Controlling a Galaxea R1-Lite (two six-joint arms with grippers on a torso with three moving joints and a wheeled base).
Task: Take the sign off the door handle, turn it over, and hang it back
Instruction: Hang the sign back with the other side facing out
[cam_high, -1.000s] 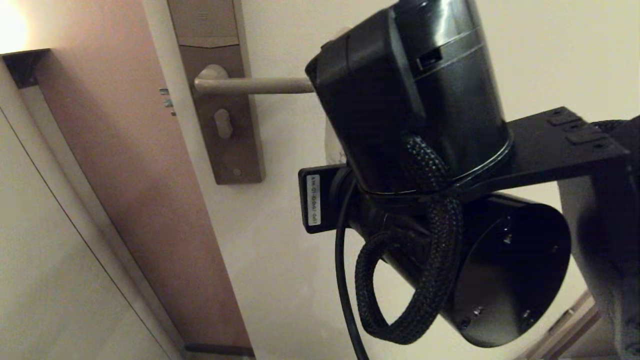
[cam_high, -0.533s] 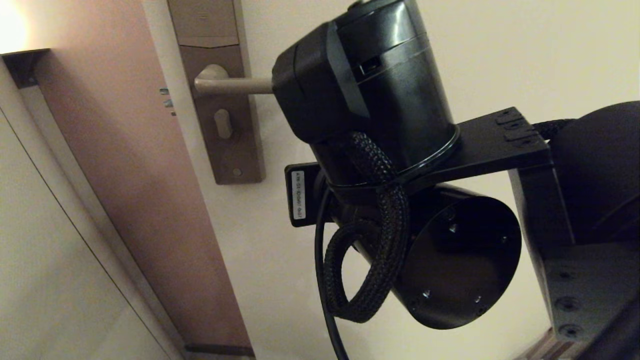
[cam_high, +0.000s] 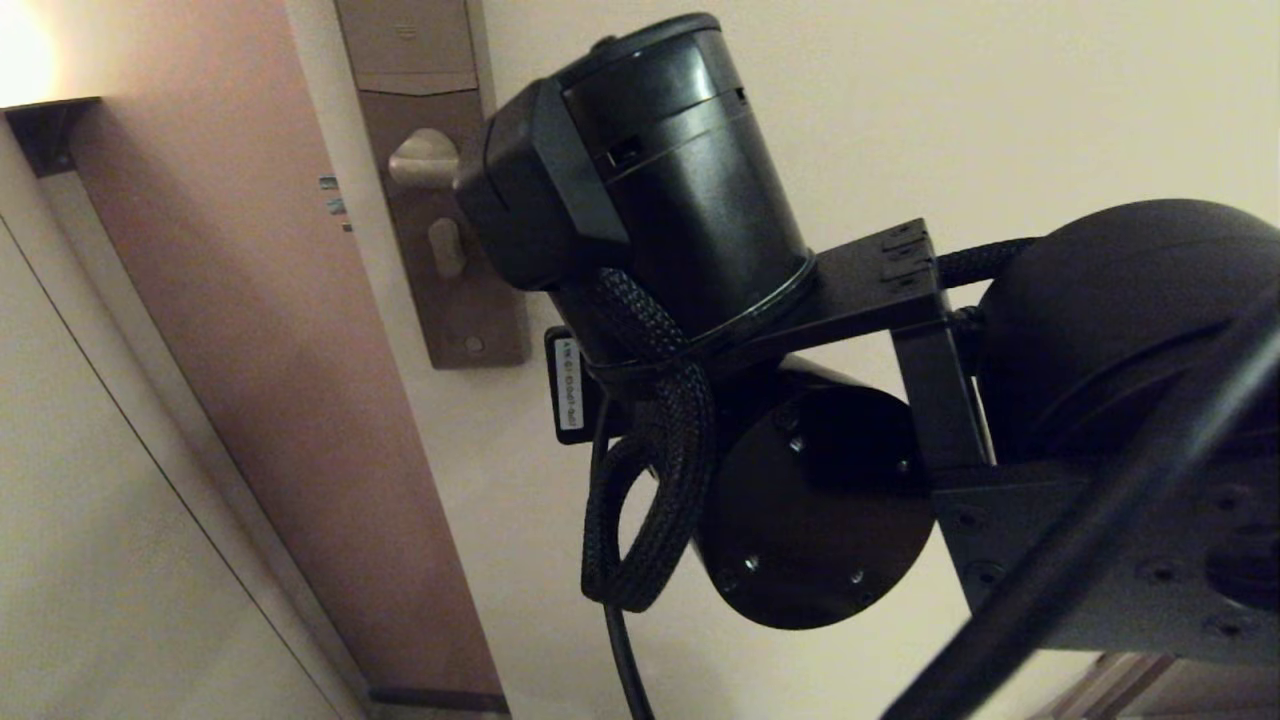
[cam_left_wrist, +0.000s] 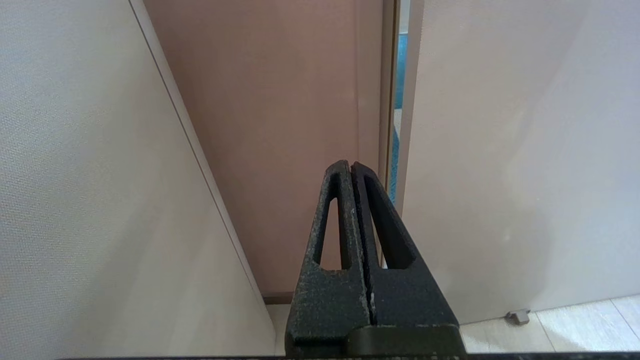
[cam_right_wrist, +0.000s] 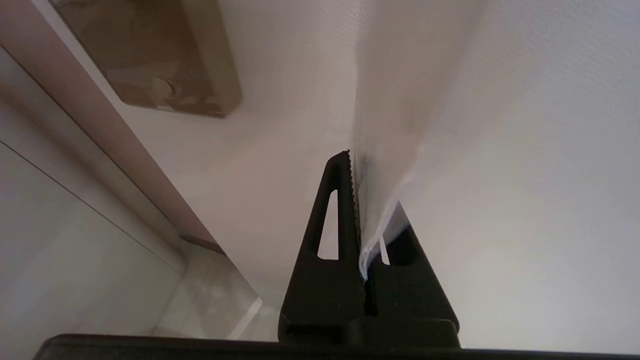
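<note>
One door handle (cam_high: 425, 160) in the head view: only its rounded root shows, on one tall lock plate (cam_high: 455, 290). The bar's outer length is hidden behind the right arm's black wrist housing (cam_high: 650, 190). One small keyhole cover (cam_high: 446, 247) sits below the root, and one screw near the plate's lower edge.

One sign (cam_right_wrist: 395, 125), seen only in the right wrist view: a pale sheet, edge-on, rising from between the fingers. No lettering can be read, and which face is turned outward cannot be told. Its top end runs out of frame; whether it is on the handle cannot be told.

Two grippers. The right gripper (cam_right_wrist: 357, 210) is clenched on the lower edge of the sign, the card pinched between the serrated pad and the opposite finger. It is up by the door (cam_high: 1000, 100), below and beside the lock plate's bottom corner. The left gripper (cam_left_wrist: 352, 167) is parked low, fingers pressed together with nothing between them, pointing at the gap between door edge and frame.

Edges: door edge and brown frame (cam_high: 250, 300) run close beside the lock plate. Open door surface lies on the arm's side of the plate. The right arm fills most of the head view, hiding that area.
</note>
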